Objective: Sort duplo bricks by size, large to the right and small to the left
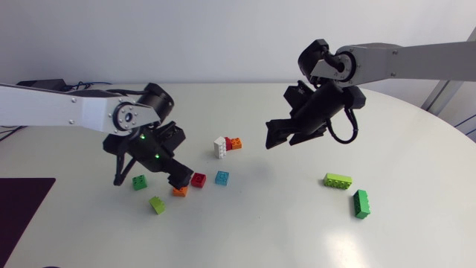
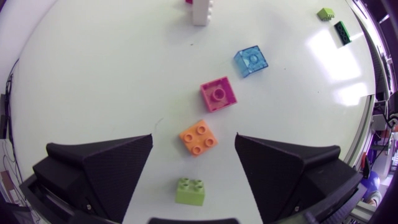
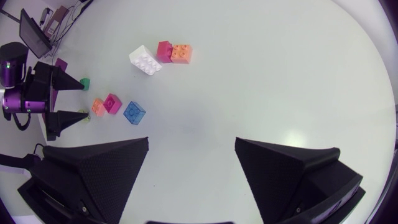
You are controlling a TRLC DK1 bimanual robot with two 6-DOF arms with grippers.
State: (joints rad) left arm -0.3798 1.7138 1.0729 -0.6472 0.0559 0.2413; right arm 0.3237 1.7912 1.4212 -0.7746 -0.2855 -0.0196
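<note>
My left gripper [image 1: 149, 181] hangs open just over a group of small bricks at the table's left. In the left wrist view an orange small brick [image 2: 198, 137] and a lime small brick [image 2: 191, 190] lie between its spread fingers, untouched. Ahead of it are a red small brick [image 2: 218, 94] and a blue one [image 2: 252, 62]. A green small brick [image 1: 139, 182] sits beside its outer finger. My right gripper [image 1: 286, 135] is open and empty, raised above the table's middle. Two large bricks, lime [image 1: 337, 180] and dark green [image 1: 361, 203], lie at the right.
A white brick [image 1: 219, 147] stands against a red and orange pair [image 1: 233, 143] near the table's middle, between the two grippers. A dark mat [image 1: 22, 208] covers the front left corner. Bare tabletop stretches in front of the right gripper.
</note>
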